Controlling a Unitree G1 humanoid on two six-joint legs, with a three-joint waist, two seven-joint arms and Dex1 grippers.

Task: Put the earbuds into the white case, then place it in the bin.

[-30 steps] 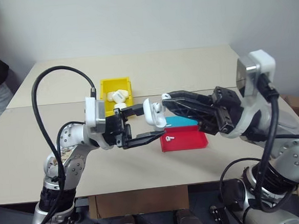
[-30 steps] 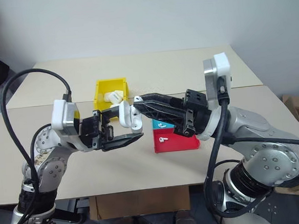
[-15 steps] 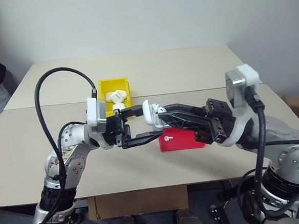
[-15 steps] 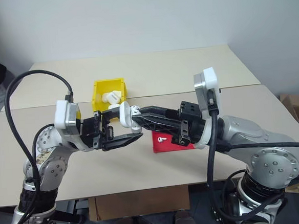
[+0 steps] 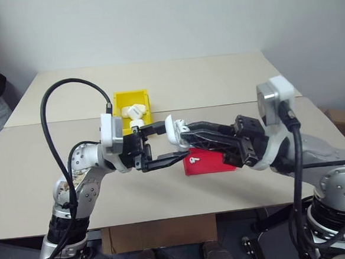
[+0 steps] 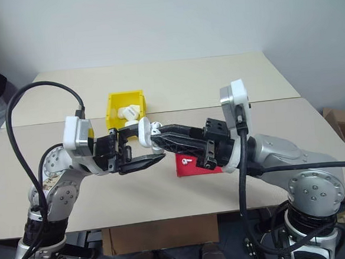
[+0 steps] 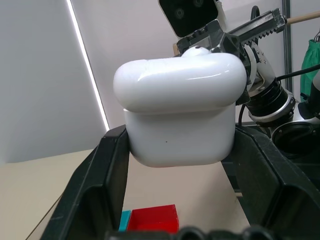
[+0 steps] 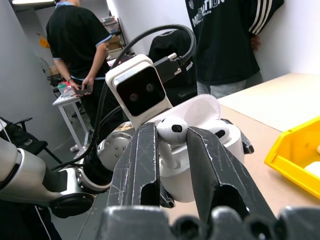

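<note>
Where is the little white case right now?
The white case is held up above the table between the left gripper jaws, just left of the red tray and in front of the yellow bin.

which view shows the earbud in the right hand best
The right wrist view: the earbud sits pinched between the right hand's fingers above the open white case. The head views show it tiny; the left wrist view shows its tip.

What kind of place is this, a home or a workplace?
Most likely a robotics lab or office, not a home. Plain beige tables stand against a bare white wall, people in dark shirts stand by a small side table, and there is an office chair.
</note>
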